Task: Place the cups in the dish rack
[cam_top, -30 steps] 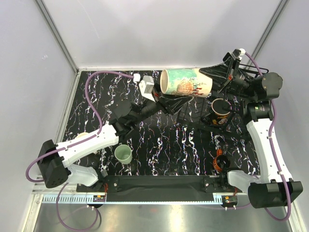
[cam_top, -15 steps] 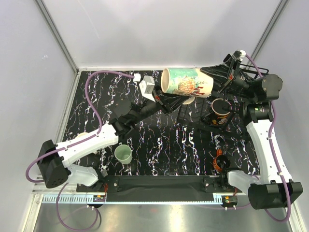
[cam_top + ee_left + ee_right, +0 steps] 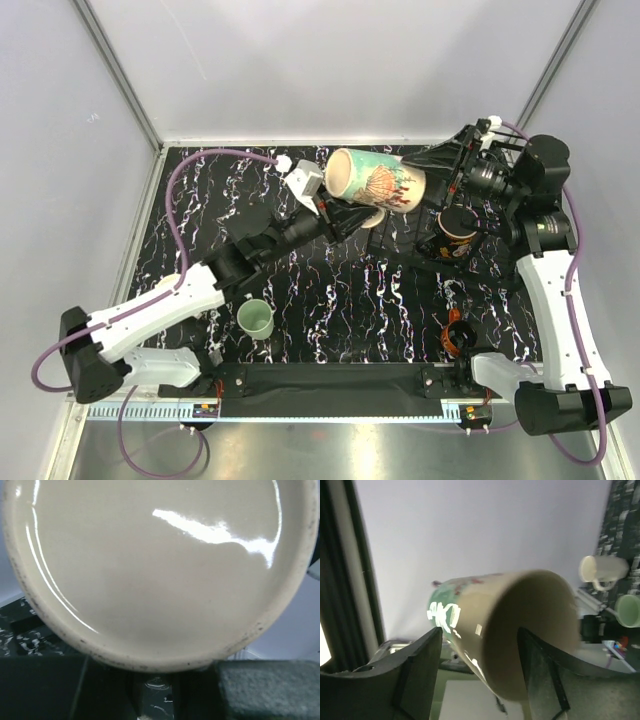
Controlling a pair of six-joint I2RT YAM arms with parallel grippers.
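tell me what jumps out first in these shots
A large cream mug printed in green and red hangs sideways above the far middle of the black marbled table, the left gripper shut on it from below, the right gripper open at its right end. A black patterned mug stands just right of it.

— What surrounds the work area on your feed?
— I see a black counter [image 3: 340,300] veined white, pale walls [image 3: 330,60] across the top, a metal post [image 3: 120,75] upper left, and a steel ledge [image 3: 330,450] along the bottom.
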